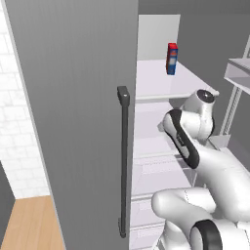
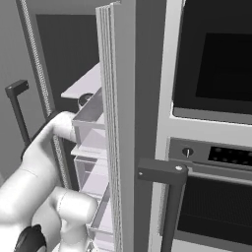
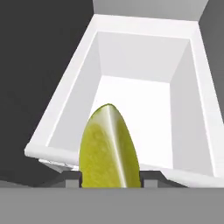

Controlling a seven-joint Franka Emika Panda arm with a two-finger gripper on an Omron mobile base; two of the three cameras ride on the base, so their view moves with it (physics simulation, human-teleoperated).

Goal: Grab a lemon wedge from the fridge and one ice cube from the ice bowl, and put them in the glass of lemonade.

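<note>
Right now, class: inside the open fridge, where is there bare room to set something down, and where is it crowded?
The white fridge shelf is bare in front of the blue-and-red can at its back. The white bin floor beyond the lemon wedge is bare. Lower down, the arm crowds the opening.

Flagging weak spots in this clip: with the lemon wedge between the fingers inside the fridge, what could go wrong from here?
1. The lemon wedge sits between the fingertips by its curved rind; it may slip and drop into the white bin below.
2. The arm reaches between the fridge door and the shelves; pulling out could clip an edge and jar the wedge.
3. The blue-and-red can stands upright above and could be knocked over.
</note>
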